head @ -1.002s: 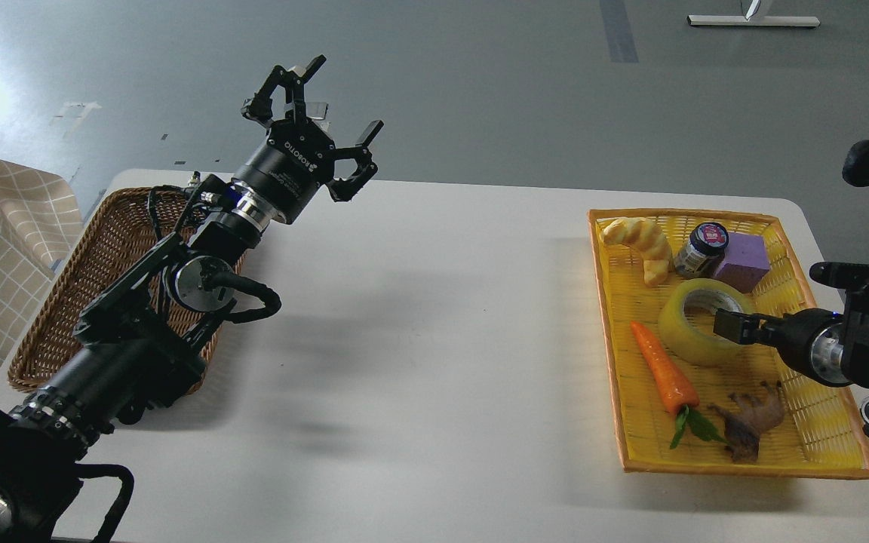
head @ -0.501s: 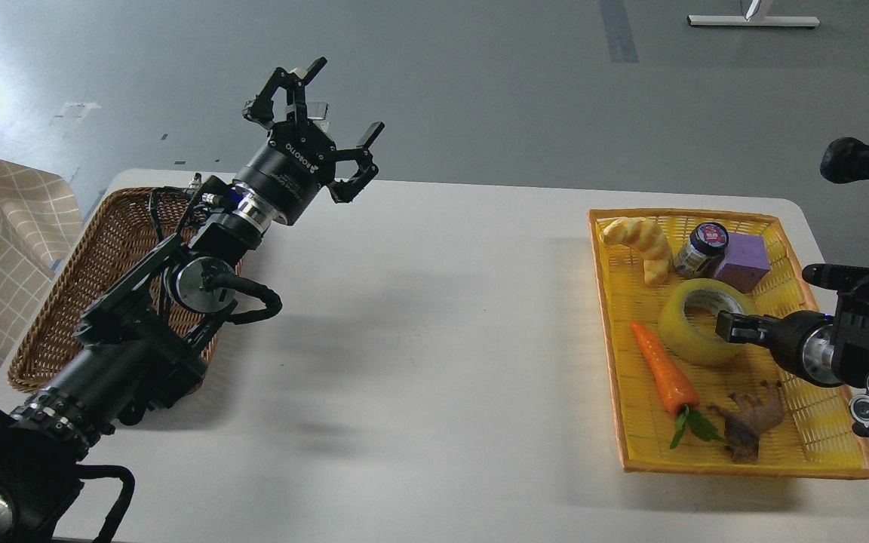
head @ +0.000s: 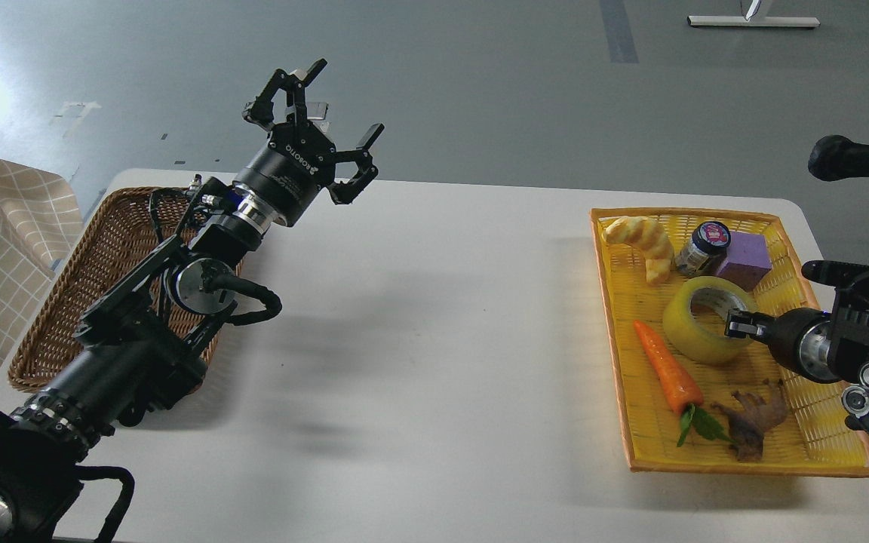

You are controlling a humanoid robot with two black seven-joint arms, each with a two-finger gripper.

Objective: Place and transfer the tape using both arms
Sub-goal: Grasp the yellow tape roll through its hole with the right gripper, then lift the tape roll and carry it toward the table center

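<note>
Head view of a two-arm tape transfer at the pick-up stage. The tape (head: pixel 706 320) is seen lying in the yellow tray (head: pixel 819 460) at the right of the table (head: pixel 434 339), tilted so that its grey-white core faces up and toward the right arm; this presents the open centre as an entry for a finger. The right gripper (head: pixel 740 326) is held low at the roll's near rim, its tip over or just inside the core; whether its fingers are spread or closed, and whether the roll is already gripped, cannot be told from this end-on, dark view. The carrot (head: pixel 668 369) lies just beside the roll, with a jar (head: pixel 704 247) and purple block (head: pixel 742 260) behind, so a sideways approach is crowded. The left gripper (head: pixel 314 124) is held raised above the far table edge near the wicker basket (head: pixel 95 279), fingers spread wide and empty, presumably poised to receive the roll.
</note>
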